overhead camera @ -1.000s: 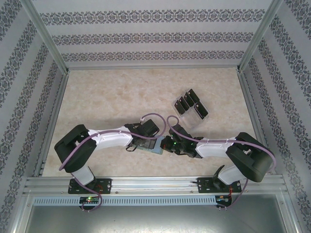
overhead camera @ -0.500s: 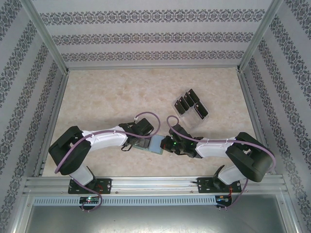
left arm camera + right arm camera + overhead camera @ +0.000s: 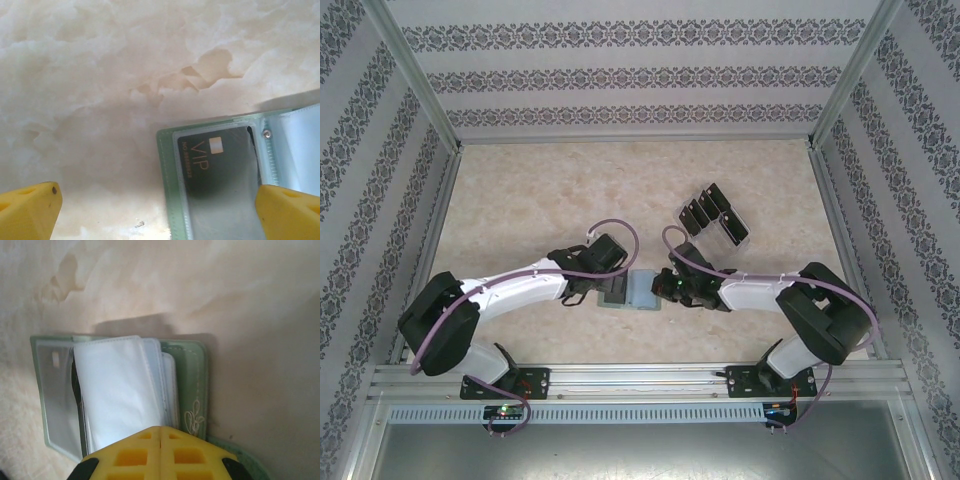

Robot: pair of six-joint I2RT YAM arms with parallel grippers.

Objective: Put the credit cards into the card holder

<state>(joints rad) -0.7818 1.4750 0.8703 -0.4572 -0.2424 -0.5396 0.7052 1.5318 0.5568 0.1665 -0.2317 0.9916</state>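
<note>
— Shifts since a second ago?
— Swings the left elbow out leftward; leaves the card holder (image 3: 640, 293) lying open, near centre.
— Grippers?
— Spreads left gripper (image 3: 160, 212) wide over the left flap and its sleeved credit card (image 3: 215, 175); presses right gripper (image 3: 160, 440) fully closed at the right-hand sleeves.
</note>
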